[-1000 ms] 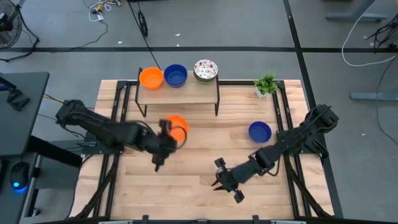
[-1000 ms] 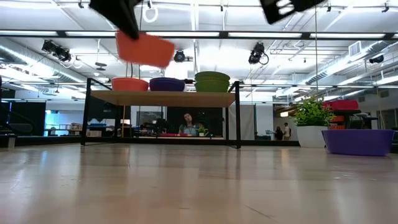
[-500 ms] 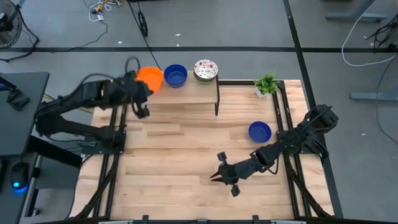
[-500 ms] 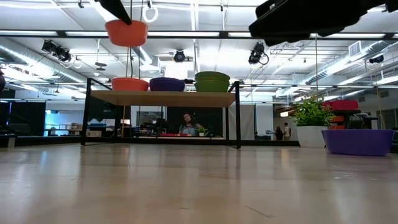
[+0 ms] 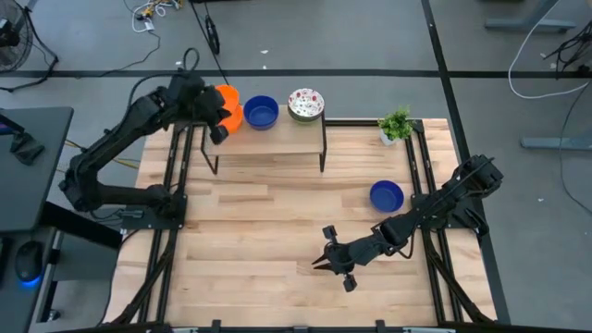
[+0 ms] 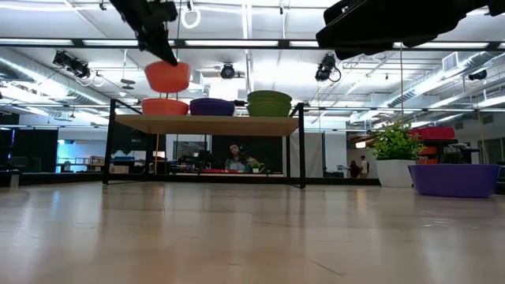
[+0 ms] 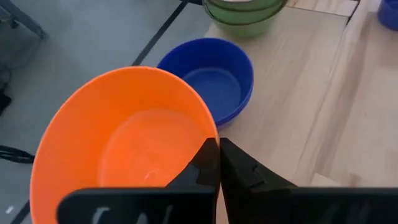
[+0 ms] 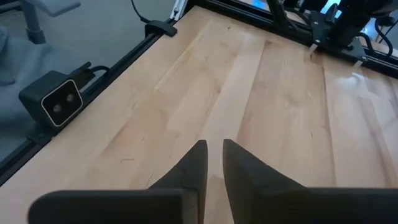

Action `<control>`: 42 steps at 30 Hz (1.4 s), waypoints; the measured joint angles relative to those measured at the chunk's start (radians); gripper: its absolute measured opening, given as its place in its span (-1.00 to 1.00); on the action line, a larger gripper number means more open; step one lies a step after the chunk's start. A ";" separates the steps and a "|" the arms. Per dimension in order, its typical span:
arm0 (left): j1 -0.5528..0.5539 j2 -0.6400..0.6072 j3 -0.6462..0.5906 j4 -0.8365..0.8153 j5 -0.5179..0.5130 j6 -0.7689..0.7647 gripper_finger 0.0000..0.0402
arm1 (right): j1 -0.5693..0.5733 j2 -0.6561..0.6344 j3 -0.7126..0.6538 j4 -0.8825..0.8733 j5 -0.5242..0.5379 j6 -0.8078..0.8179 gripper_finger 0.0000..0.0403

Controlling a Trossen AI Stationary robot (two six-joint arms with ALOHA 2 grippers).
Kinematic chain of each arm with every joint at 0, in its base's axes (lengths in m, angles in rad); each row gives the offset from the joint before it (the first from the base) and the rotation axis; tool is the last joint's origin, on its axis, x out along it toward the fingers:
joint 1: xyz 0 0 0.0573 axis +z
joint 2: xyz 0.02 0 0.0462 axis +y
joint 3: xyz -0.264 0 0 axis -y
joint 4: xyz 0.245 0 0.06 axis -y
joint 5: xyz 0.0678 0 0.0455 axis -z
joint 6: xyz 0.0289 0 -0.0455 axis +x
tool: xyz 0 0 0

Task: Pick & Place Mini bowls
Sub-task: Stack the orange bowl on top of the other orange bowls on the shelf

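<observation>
Left end effector [image 7: 214,165]: arm stretched up and back to the raised shelf [image 5: 277,139], fingers clamped on the rim of an orange mini bowl [image 7: 127,146]; bowl held mouth-up, slightly tilted, just above a second orange bowl [image 6: 164,106]. Beside them: blue bowl [image 5: 261,112], then speckled bowl [image 5: 305,104]. Right end effector [image 5: 331,262]: arm low over the surface [image 5: 268,240], fingers nearly together, empty; another blue bowl [image 5: 387,195] well behind it.

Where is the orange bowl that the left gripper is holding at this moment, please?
The held orange bowl hangs above the shelf's left end, directly over another orange bowl.
</observation>
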 joint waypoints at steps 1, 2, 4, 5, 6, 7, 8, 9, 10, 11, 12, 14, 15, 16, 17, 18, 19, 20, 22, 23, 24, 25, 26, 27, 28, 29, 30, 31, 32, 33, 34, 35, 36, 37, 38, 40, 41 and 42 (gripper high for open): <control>0.015 0.005 -0.019 0.025 0.015 0.000 -0.97 | 0.000 0.000 0.000 -0.003 0.000 0.000 -0.74; 0.031 0.009 -0.038 0.048 0.029 0.000 -0.98 | 0.000 0.000 0.000 -0.005 0.000 0.000 -0.74; 0.056 0.015 -0.082 0.083 0.039 0.007 -0.98 | 0.000 0.000 0.000 -0.006 0.000 0.000 -0.74; 0.067 0.015 -0.104 0.093 0.038 0.011 -0.98 | 0.000 0.000 0.000 -0.006 0.000 0.000 -0.74; 0.076 0.015 -0.124 0.105 0.037 0.012 -0.97 | 0.000 0.000 0.000 -0.006 0.000 0.000 -0.74; 0.082 0.015 -0.143 0.119 0.037 0.012 -0.97 | 0.000 0.000 0.000 -0.006 0.000 0.000 -0.74; 0.086 0.015 -0.162 0.129 0.037 0.011 -0.96 | 0.000 0.000 0.000 -0.006 0.000 0.000 -0.74; 0.091 0.015 -0.178 0.131 0.037 0.010 -0.96 | 0.000 0.000 0.000 -0.006 0.000 0.000 -0.74; 0.096 0.015 -0.192 0.130 0.038 0.010 -0.96 | 0.000 0.000 0.000 -0.006 0.000 0.000 -0.74; 0.102 0.015 -0.203 0.132 0.040 0.010 -0.96 | 0.000 0.000 0.000 -0.006 0.000 0.000 -0.74; 0.104 0.015 -0.213 0.138 0.041 0.011 -0.97 | 0.000 0.000 0.000 -0.006 0.000 0.000 -0.74; 0.105 0.014 -0.234 0.162 0.041 0.014 -0.98 | 0.000 0.000 0.000 -0.005 0.000 0.000 -0.74; 0.105 0.014 -0.243 0.176 0.041 0.014 -0.98 | 0.000 0.000 0.000 -0.005 0.000 0.000 -0.74; 0.105 0.014 -0.250 0.188 0.040 0.012 -0.97 | 0.000 0.000 0.000 -0.005 0.000 0.000 -0.74; 0.105 0.014 -0.254 0.197 0.040 0.010 -0.95 | 0.000 0.000 0.000 -0.005 0.000 0.000 -0.74; 0.105 0.014 -0.254 0.199 0.040 0.007 -0.93 | 0.000 0.000 0.000 -0.005 0.000 0.000 -0.74; 0.105 0.014 -0.254 0.202 0.040 0.001 -0.91 | 0.000 0.000 0.000 -0.005 0.000 0.000 -0.74; 0.105 0.014 -0.254 0.203 0.040 -0.005 -0.90 | 0.000 0.000 0.000 -0.005 0.000 0.000 -0.74; 0.105 0.014 -0.254 0.203 0.040 -0.016 -0.89 | 0.000 0.000 0.000 -0.005 0.000 0.000 -0.74; 0.105 0.014 -0.254 0.203 0.040 -0.017 -0.88 | 0.000 0.000 0.000 -0.005 0.000 0.000 -0.74; 0.105 0.014 -0.254 0.202 0.040 -0.018 -0.88 | 0.000 0.000 0.000 -0.005 0.000 0.000 -0.74; 0.105 0.014 -0.254 0.201 0.040 -0.019 -0.88 | 0.000 0.000 0.000 -0.005 0.000 0.000 -0.74; 0.105 0.014 -0.254 0.201 0.040 -0.019 -0.87 | 0.000 0.000 0.000 -0.005 0.000 0.000 -0.74; 0.105 0.014 -0.254 0.201 0.040 -0.020 -0.87 | 0.000 0.000 0.000 -0.005 0.000 0.000 -0.74; 0.105 0.014 -0.254 0.201 0.040 -0.022 -0.87 | 0.000 0.000 0.000 -0.005 0.000 0.000 -0.74; 0.105 0.014 -0.254 0.200 0.040 -0.028 -0.87 | 0.000 0.000 0.000 -0.005 0.000 0.000 -0.74; 0.105 0.014 -0.254 0.200 0.040 -0.033 -0.87 | 0.000 0.000 0.000 -0.005 0.000 0.000 -0.74; 0.105 0.014 -0.254 0.199 0.040 -0.034 -0.87 | 0.000 0.000 0.000 -0.005 0.000 0.000 -0.74; 0.105 0.014 -0.254 0.196 0.040 -0.034 -0.87 | 0.000 0.000 0.000 -0.005 0.000 0.000 -0.74; 0.104 0.014 -0.254 0.193 0.040 -0.037 -0.86 | 0.000 0.000 0.000 -0.005 0.000 0.000 -0.74; 0.104 0.014 -0.254 0.191 0.042 -0.039 -0.85 | 0.000 0.000 0.000 -0.005 0.000 0.000 -0.74; 0.104 0.014 -0.254 0.188 0.046 -0.039 -0.82 | 0.000 0.000 0.000 -0.005 0.000 0.000 -0.74; 0.105 0.014 -0.254 0.186 0.053 -0.040 -0.79 | 0.000 0.000 0.000 -0.005 0.000 0.000 -0.74; 0.105 0.014 -0.254 0.186 0.060 -0.040 -0.74 | 0.000 0.000 0.000 -0.005 0.000 0.000 -0.74; 0.105 0.014 -0.254 0.186 0.065 -0.041 -0.69 | 0.000 0.000 0.000 -0.005 0.000 0.000 -0.74; 0.105 0.014 -0.254 0.187 0.069 -0.041 -0.55 | 0.000 0.000 0.000 -0.005 0.000 0.000 -0.74; 0.104 0.014 -0.254 0.187 0.070 -0.041 -0.48 | 0.000 0.000 0.000 -0.005 0.000 0.000 -0.74; 0.105 0.012 -0.254 0.187 0.070 -0.043 -0.41 | 0.000 0.000 0.000 -0.005 0.000 0.000 -0.74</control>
